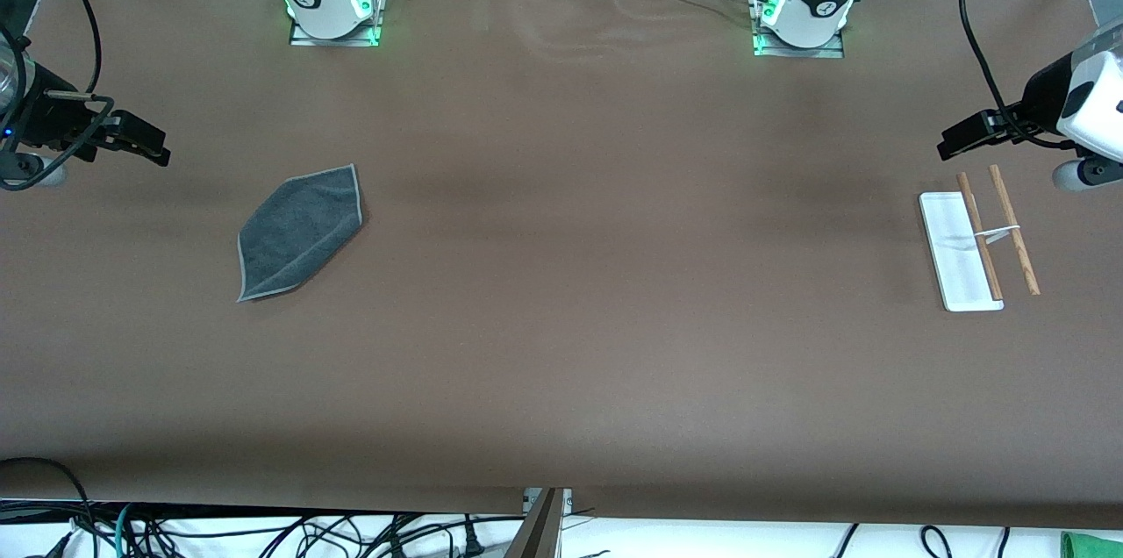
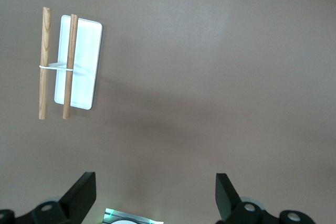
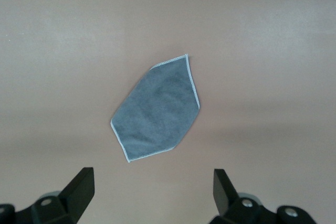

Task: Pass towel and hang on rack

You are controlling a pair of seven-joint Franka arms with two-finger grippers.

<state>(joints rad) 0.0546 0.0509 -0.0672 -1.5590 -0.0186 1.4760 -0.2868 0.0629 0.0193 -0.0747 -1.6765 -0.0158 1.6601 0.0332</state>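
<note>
Two tools spread and empty, towel nearest the right one.
Right tool poised over bare worktop at its own end, towel flat close by, long axis slanting toward the front camera; left tool above the rack, well apart. No readable writing.

One towel, one rack with two wooden rods, two pincers, both open.
</note>
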